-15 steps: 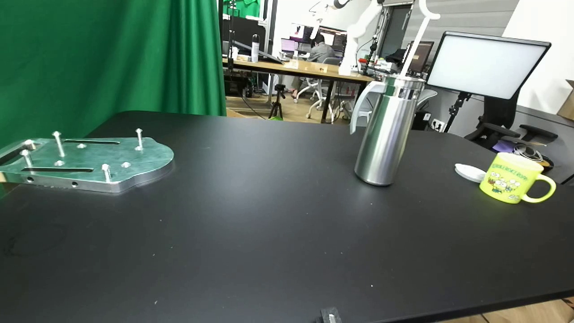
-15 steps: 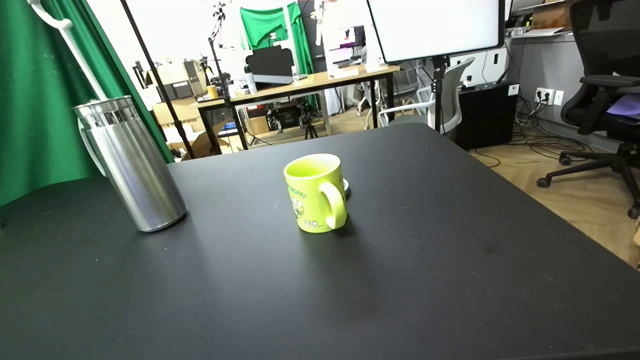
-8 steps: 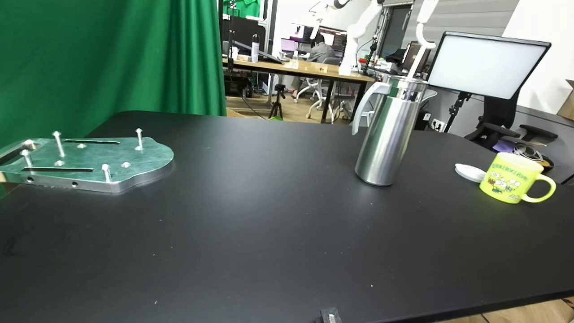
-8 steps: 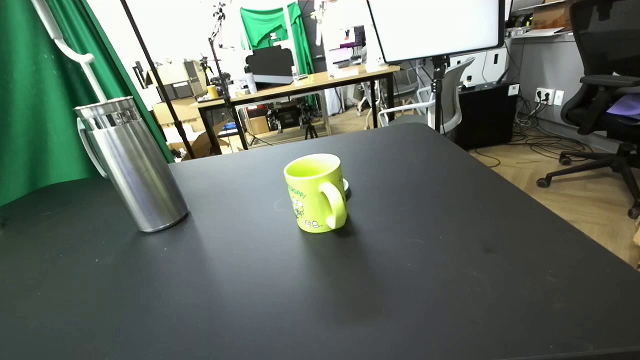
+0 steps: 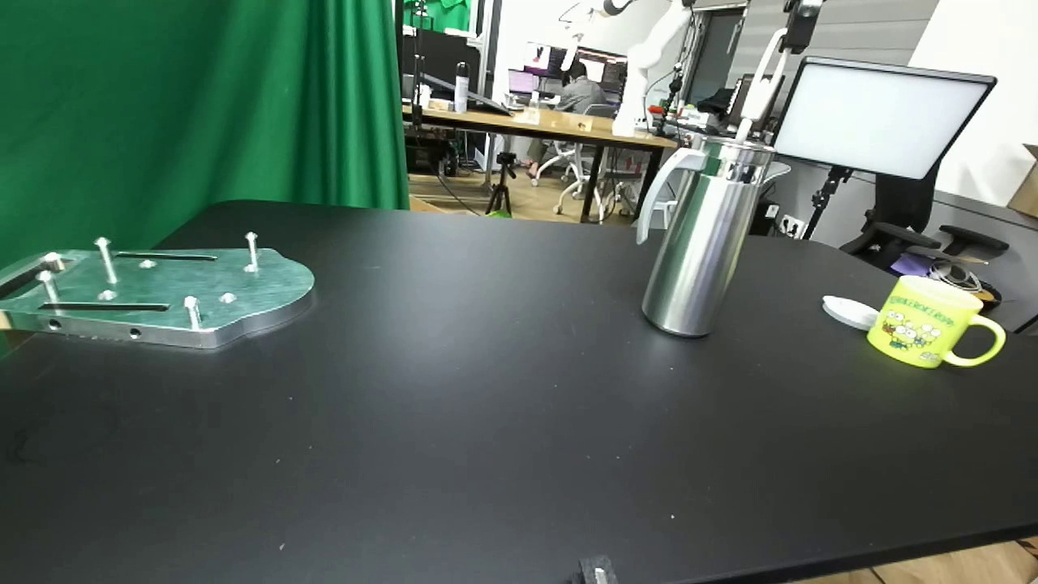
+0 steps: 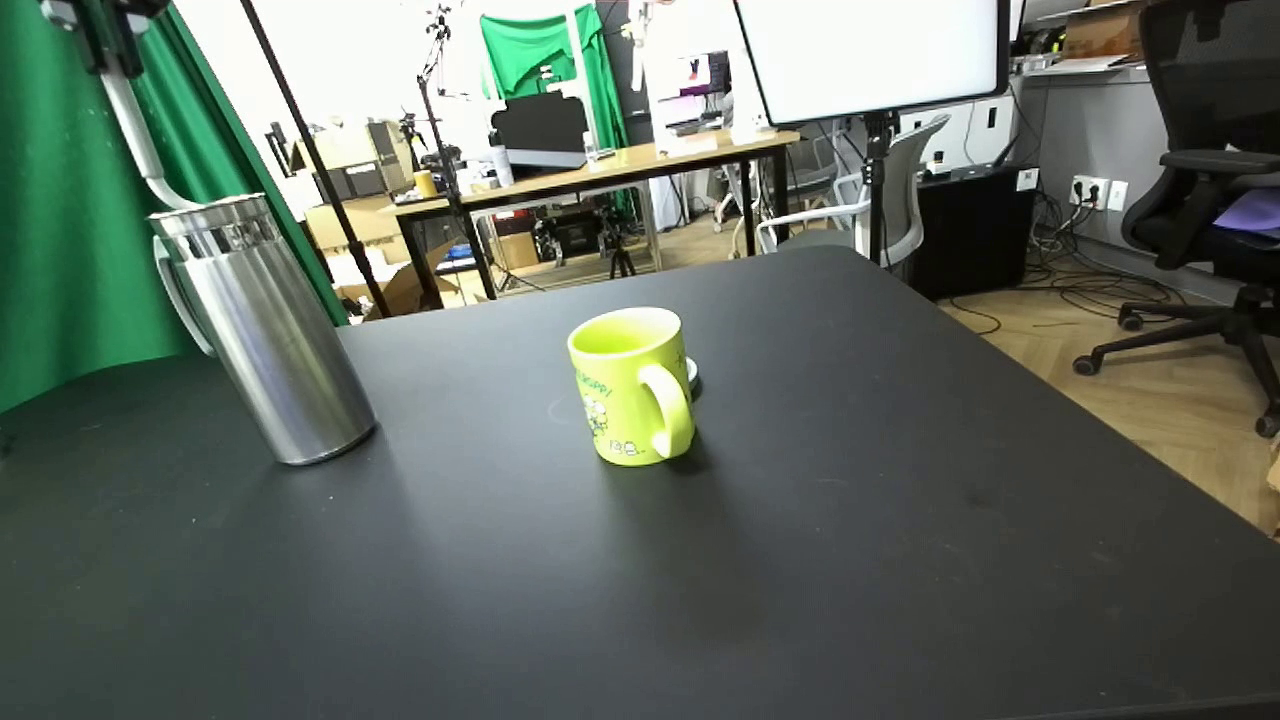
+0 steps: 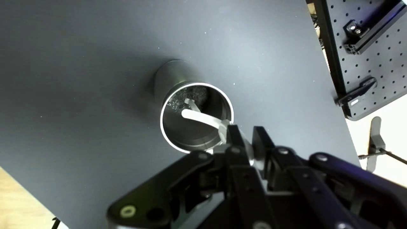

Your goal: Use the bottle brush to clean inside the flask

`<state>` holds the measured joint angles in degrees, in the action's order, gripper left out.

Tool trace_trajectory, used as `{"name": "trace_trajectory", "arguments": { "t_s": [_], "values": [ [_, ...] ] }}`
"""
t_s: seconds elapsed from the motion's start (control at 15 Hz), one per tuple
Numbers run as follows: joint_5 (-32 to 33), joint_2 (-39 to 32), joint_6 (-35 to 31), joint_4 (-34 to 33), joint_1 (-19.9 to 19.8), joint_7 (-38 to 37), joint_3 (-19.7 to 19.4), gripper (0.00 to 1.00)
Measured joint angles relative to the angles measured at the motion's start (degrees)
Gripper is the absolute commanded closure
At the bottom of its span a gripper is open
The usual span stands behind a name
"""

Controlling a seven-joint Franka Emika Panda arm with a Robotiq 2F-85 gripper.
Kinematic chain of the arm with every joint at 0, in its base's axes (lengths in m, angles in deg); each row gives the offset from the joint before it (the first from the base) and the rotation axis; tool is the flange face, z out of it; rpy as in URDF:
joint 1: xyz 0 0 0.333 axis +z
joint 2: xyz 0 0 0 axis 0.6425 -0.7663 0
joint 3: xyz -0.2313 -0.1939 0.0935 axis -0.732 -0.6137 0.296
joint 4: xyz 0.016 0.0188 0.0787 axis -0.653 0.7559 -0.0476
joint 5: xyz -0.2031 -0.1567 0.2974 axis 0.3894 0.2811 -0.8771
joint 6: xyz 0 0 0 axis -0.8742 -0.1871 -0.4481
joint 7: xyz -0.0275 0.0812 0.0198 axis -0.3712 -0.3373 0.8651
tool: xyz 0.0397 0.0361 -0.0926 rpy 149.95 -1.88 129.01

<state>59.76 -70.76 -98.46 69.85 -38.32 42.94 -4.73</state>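
Note:
The silver flask [image 5: 701, 247] stands upright on the black table in both exterior views [image 6: 285, 345]. The wrist view looks down into its open mouth [image 7: 173, 74]. My gripper [image 7: 245, 127] is shut on the pale handle of the bottle brush [image 7: 203, 117], above the flask's rim. The gripper also shows at the top edge of both exterior views [image 5: 800, 28] [image 6: 112, 55]. The brush [image 5: 758, 97] slants down into the flask, and its curved part is at the mouth [image 6: 135, 125]. Dark bristles show dimly inside in the wrist view. The brush's lower end is hidden.
A yellow-green mug [image 5: 924, 324] stands on the table, also in an exterior view [image 6: 630, 400]. A white lid [image 5: 849, 312] lies beside it. A metal plate with upright bolts [image 5: 162, 284] is at the table's left edge in the first exterior view. A perforated plate [image 7: 372, 60] borders the table in the wrist view.
My gripper has come down into both exterior views. The brush has moved down, deeper into the flask. The flask shifted very slightly between the first two moments.

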Motion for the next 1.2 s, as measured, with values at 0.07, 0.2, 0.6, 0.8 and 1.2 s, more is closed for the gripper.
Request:
{"name": "trace_trajectory", "arguments": {
  "t_s": [0.07, 0.2, 0.6, 0.8, 1.2],
  "values": [
    [0.0, -0.39, 0.0, 0.03, 0.0, 0.1, 0.01, 0.96],
    [0.0, -0.62, 0.04, 0.02, 0.0, 0.16, 0.04, 0.96],
    [0.1, 2.7, 2.08, -1.76, 0.01, 0.15, 0.4, 0.96],
    [0.15, 5.72, 3.63, -3.13, 0.13, 0.15, 0.82, 0.96],
    [0.14, 8.47, 4.14, -4.12, 0.32, 0.15, 0.99, 0.96]
  ]
}}
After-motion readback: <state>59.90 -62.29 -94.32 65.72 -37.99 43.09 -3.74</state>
